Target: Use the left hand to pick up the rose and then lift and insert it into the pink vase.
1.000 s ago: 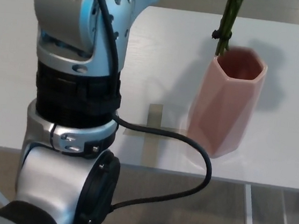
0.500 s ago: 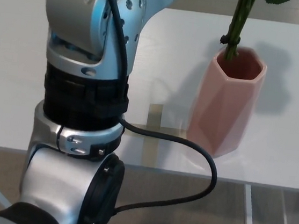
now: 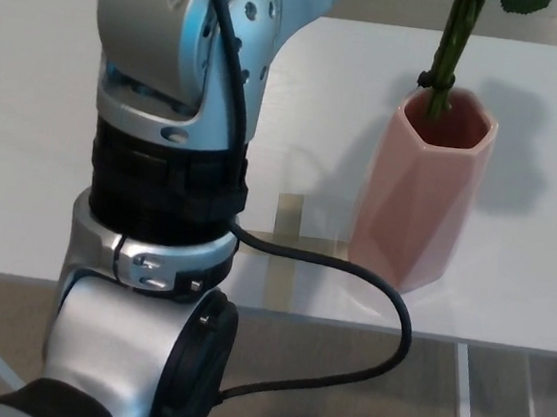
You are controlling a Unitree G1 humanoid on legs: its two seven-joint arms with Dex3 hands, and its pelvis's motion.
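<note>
The rose's green stem (image 3: 448, 62) stood with its lower end inside the mouth of the pink faceted ceramic vase (image 3: 421, 190), leaning slightly toward one o'clock, its bloom cut off by the top edge. The vase sat on the white table (image 3: 27, 120). The silver and black left arm (image 3: 158, 205) rose at nine o'clock of the vase, black cable (image 3: 352, 272) looping beside it. Both hands were out of view, so I couldn't tell about the fingers.
</note>
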